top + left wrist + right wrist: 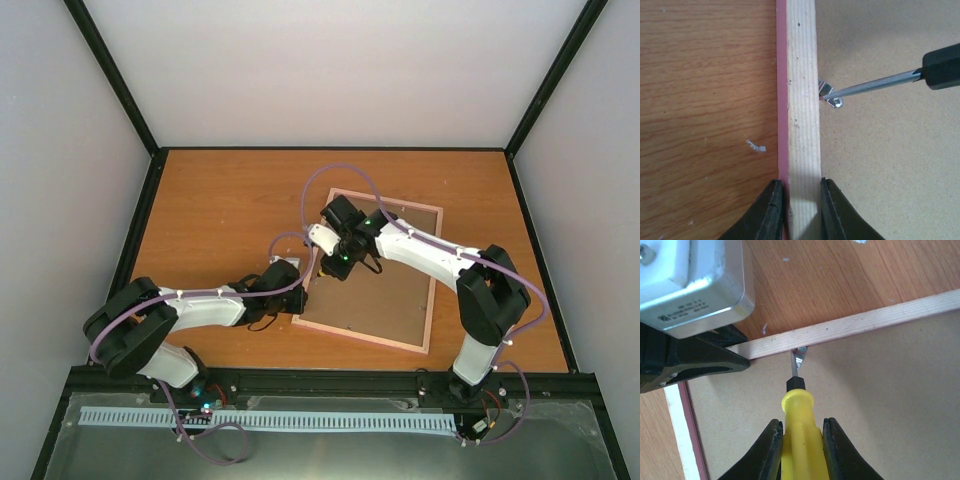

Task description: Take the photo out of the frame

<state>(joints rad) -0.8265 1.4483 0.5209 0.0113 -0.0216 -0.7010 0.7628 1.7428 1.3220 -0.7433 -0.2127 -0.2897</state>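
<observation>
The frame [433, 285] lay back-up on the table [220, 210], with its brown backing board [890, 165] facing the cameras. The photo was not visible, presumably face down under that board. The left gripper [800, 186] was clamped across the frame's pale wood rail [802, 125] on the left side, one finger on the pink outer edge and one on the board side, pinning the frame down. The right gripper [801, 424] was clenched on the yellow handle of the screwdriver [798, 407]. The blade tip sat at a small metal tab [826, 93] at the rail's inner edge, over the board. The tab looked partly lifted, but it was too small to tell whether the tip was under it or only against it. The step in hand was likely prying that retaining tab clear. Main risk: the thin tip could skid off the shiny tab under a sideways push and gouge the board, or jab down hard enough to dent the print beneath. Too much lever force could snap the tab or splinter the soft rail. The tip worked close to the left fingers, so a slip along the rail could strike them. If the left pinch gave way, the frame would slide on the smooth table and the blade would lose the tab. The handle could also twist between the right fingers under load.
</observation>
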